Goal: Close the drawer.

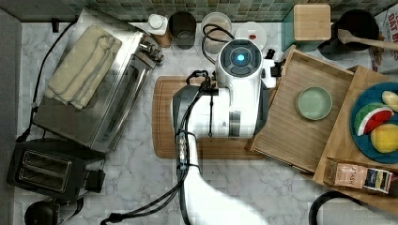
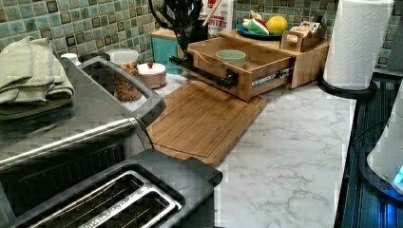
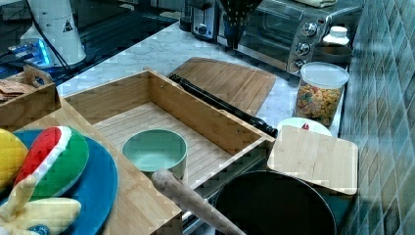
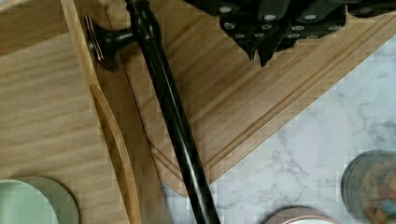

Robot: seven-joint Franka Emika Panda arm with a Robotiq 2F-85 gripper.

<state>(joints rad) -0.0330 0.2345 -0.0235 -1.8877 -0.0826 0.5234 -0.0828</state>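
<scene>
The wide shallow light-bamboo drawer (image 1: 300,112), with raised rim walls and a fine-striped floor, is seen pulled far out of its bamboo cabinet (image 2: 304,66); in the left view its metal slide rail is exposed along the side. The task is therefore judged to be barely begun: the whole closing stroke is left, and no contact with the drawer front is visible.

In the top view the drawer lies just to the right of the white robot arm (image 1: 234,98), its front edge overhanging the flat rounded-corner bamboo cutting board with a groove (image 2: 204,118). The drawer is kept from being empty by a small pale-green round bowl (image 3: 154,152) resting on its floor.

Along the drawer front a long black bar handle (image 4: 173,116) is mounted on short posts. In the wrist view the black gripper (image 4: 264,56) is seen beside this handle, on the cutting-board side and apart from it, not around it. Its dark fingers (image 4: 254,44) appear drawn close together with nothing between them.

A push against the handle or drawer front, directed toward the cabinet, is judged to be what remains.
</scene>
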